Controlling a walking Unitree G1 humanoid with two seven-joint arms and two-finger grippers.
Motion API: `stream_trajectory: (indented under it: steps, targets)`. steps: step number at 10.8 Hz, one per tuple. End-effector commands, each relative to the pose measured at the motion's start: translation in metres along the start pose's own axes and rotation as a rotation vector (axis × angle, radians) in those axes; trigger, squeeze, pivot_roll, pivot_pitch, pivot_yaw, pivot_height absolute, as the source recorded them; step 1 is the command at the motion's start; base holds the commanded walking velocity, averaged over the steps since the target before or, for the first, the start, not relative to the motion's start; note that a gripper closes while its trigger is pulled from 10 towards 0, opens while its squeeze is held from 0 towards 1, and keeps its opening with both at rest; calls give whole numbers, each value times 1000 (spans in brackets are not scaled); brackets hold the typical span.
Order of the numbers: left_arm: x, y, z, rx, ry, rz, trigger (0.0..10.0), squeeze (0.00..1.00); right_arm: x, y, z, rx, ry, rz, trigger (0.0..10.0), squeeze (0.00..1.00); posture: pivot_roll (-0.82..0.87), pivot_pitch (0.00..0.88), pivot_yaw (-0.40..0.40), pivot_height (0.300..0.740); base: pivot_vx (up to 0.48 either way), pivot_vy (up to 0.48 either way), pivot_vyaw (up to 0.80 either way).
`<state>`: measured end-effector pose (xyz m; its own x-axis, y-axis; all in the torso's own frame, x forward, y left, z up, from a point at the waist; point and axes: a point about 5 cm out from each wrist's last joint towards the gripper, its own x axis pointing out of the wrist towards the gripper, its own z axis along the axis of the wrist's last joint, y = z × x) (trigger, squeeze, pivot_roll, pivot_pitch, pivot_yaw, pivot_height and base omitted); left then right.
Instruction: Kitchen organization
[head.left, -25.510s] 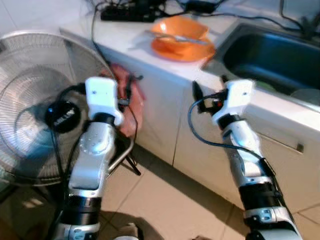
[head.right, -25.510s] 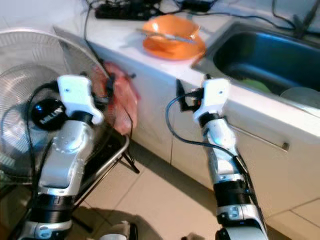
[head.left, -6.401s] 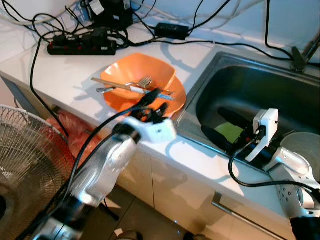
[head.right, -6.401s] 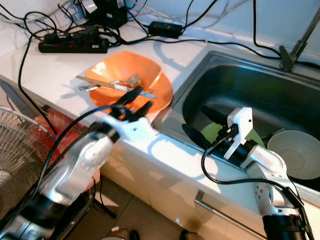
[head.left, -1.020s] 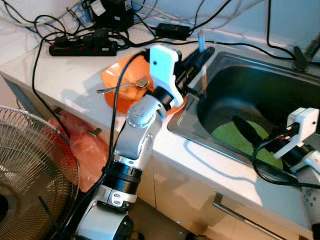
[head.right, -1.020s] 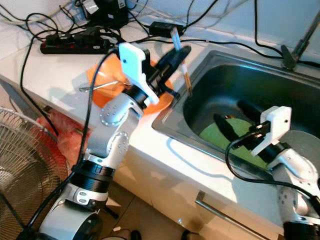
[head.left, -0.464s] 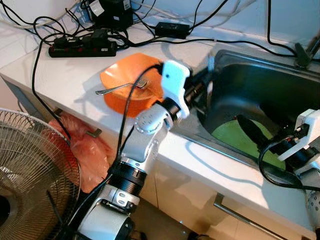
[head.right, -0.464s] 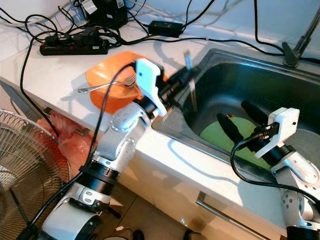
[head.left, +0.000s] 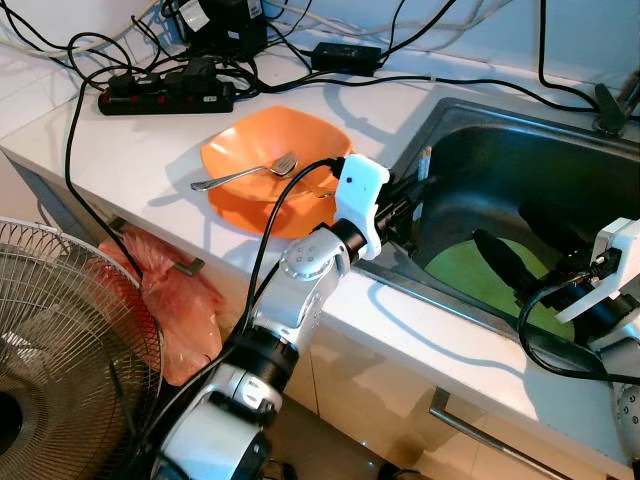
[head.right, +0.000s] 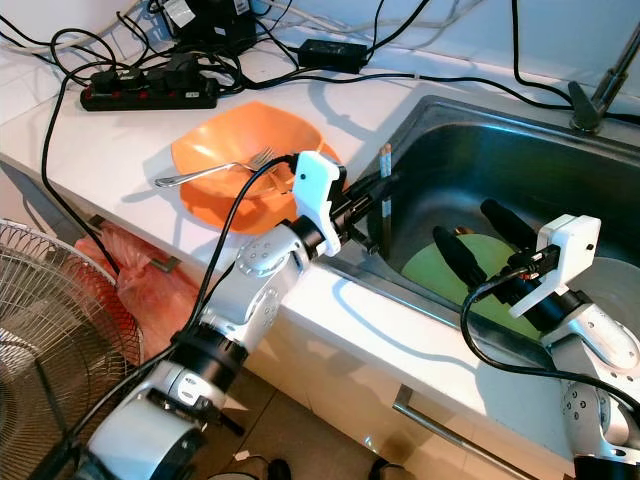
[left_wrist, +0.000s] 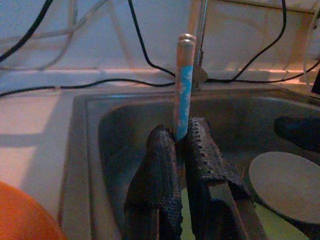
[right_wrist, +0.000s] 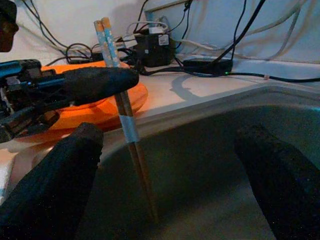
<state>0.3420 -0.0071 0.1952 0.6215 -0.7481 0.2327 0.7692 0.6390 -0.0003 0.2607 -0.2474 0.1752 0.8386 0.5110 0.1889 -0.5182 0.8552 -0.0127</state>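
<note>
My left gripper (head.left: 402, 206) is shut on a pair of wooden chopsticks (head.left: 423, 185) with blue bands. It holds them upright just inside the left wall of the steel sink (head.left: 500, 140), tips pointing down into the basin. In the left wrist view the chopsticks (left_wrist: 182, 85) stick up between the fingers (left_wrist: 162, 165). My right gripper (head.right: 482, 242) hangs open inside the sink above a green plate (head.left: 460, 270), with nothing between its fingers. An orange bowl (head.left: 265, 160) with a fork (head.left: 240, 176) in it sits on the white counter left of the sink.
A grey plate (head.right: 615, 285) lies at the sink's right side, and the tap (head.left: 608, 100) stands behind. A power strip (head.left: 165, 95) with tangled cables lines the back of the counter. Below the counter are a fan (head.left: 60, 330) and a red bag (head.left: 165, 300).
My left gripper has come across from near the fan and taken the chopsticks from the bowl to the sink's left wall. The chopsticks now stand more upright. The right gripper has moved across to the sink.
</note>
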Motion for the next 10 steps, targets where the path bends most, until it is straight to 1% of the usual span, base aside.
stream_trajectory:
  steps: [1, 2, 4, 5, 6, 10]
  targets:
    - [30, -38, 19, -44, -87, -93, 10000, 0, -2, 2, 5, 1, -18, 8, 10000, 0, -55, 125, 86, 740, 0, 0, 0]
    - [33, -38, 16, -57, -76, -92, 10000, 0, -2, 3, 5, 6, -25, 11, 10000, 0, -59, 123, 89, 740, 0, 0, 0]
    - [35, -40, 13, -52, -65, -94, 10000, 0, -1, 8, 6, 27, -50, 28, 10000, 0, -69, 117, 95, 740, 0, 0, 0]
    - [36, -42, 11, -59, -61, -96, 10000, 698, -1, 10, 5, 31, -53, 33, 10000, 0, -74, 114, 96, 740, 0, 0, 0]
    - [37, -43, 10, -63, -60, -96, 10000, 1000, -1, 11, 5, 33, -53, 34, 10000, 0, -80, 111, 98, 740, 0, 0, 0]
    - [39, -48, 12, -45, -75, -124, 10000, 1000, 0, 13, 4, 39, -52, 44, 10000, 0, -77, 109, 98, 740, 0, 0, 0]
